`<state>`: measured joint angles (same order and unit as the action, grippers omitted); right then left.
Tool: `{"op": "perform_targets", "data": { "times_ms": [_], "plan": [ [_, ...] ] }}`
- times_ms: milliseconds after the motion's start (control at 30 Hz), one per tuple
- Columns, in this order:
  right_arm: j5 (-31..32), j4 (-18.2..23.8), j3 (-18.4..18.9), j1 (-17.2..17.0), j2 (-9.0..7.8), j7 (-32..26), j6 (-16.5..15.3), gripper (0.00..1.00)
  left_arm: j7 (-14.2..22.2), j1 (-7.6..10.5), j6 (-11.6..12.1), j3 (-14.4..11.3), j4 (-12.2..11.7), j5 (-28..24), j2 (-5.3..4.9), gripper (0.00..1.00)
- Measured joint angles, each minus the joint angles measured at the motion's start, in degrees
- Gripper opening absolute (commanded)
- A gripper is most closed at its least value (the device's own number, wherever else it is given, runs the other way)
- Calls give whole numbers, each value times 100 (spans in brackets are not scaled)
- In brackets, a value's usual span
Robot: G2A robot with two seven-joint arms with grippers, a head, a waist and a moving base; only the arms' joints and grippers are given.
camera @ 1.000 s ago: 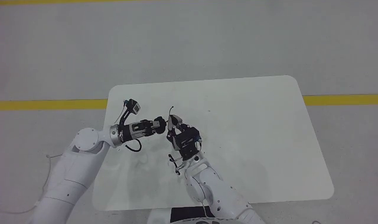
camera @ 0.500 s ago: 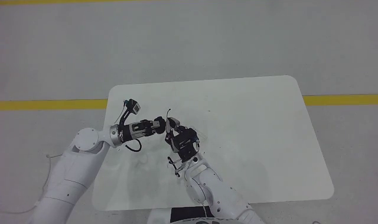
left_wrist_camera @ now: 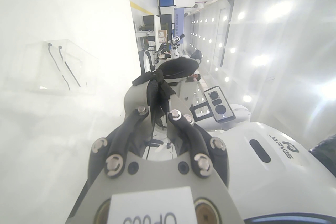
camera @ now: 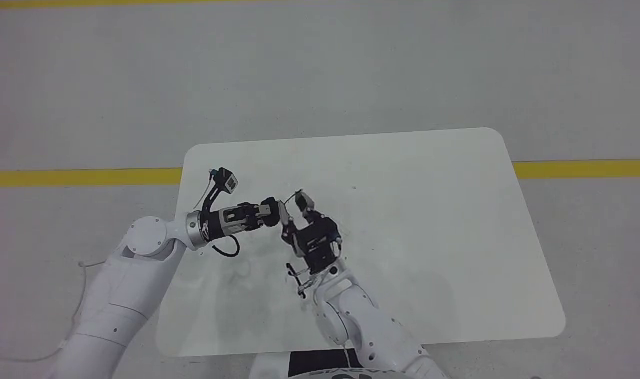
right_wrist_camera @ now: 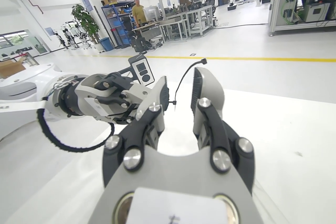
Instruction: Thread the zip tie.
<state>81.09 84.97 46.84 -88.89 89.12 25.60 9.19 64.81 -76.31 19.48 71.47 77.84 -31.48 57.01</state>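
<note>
The left gripper [left_wrist_camera: 157,112] has its fingers closed to a narrow gap, pinching the head end of a black zip tie [right_wrist_camera: 185,74] above the left part of the white table [camera: 450,229]. From the pinch a second tie curves upward, its head at the top and free in the air. The right gripper [right_wrist_camera: 179,89] faces it with its jaws slightly open and nothing in its grasp. The strap stands between its two fingers [right_wrist_camera: 203,86], apparently touching neither. Elsewhere on the table, a clear tray [left_wrist_camera: 86,58] holds two more black ties [left_wrist_camera: 68,70].
</note>
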Motion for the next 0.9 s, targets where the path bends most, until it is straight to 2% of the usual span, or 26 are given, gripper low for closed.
{"op": "perform_targets", "data": {
  "times_ms": [233,400,767,833,900],
  "plan": [
    [90,247,119,-222,-96,124,60,100,0,0,0,0,0,0,0,0],
    [117,376,243,-428,-201,462,56,100,0,0,0,0,0,0,0,0],
    [122,387,247,-435,-206,489,68,100,-2,0,-1,0,3,-1,0,0],
    [176,399,254,-424,-212,495,64,100,-67,-24,-39,7,113,-51,0,0],
    [521,368,271,-425,-240,642,177,100,-83,-130,-197,115,318,-195,-27,0]
  ]
}}
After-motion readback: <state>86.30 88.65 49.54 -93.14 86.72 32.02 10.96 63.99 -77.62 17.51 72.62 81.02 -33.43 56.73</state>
